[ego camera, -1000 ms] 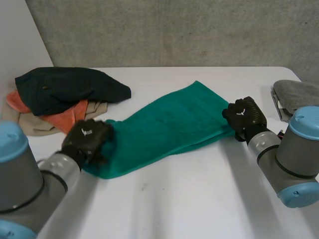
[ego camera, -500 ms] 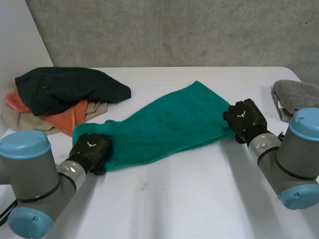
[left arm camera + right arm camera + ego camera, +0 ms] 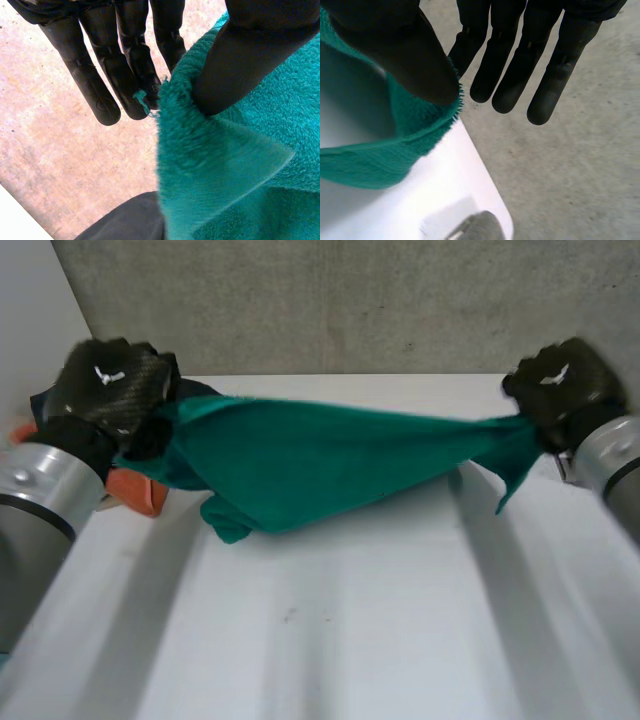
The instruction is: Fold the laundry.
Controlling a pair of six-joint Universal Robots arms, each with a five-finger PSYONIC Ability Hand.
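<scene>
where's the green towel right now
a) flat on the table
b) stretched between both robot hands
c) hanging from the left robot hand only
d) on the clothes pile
b: the green towel spans the gap between the hands, with the left robot hand pinching one end and the right robot hand pinching the other, each with its thumb pressed onto the cloth.

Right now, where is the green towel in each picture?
Head view: green towel hangs stretched between left hand and right hand.
Left wrist view: green towel pinched under the thumb.
Right wrist view: green towel pinched under the thumb.
Shared landmark: white table, head and right wrist views.
</scene>
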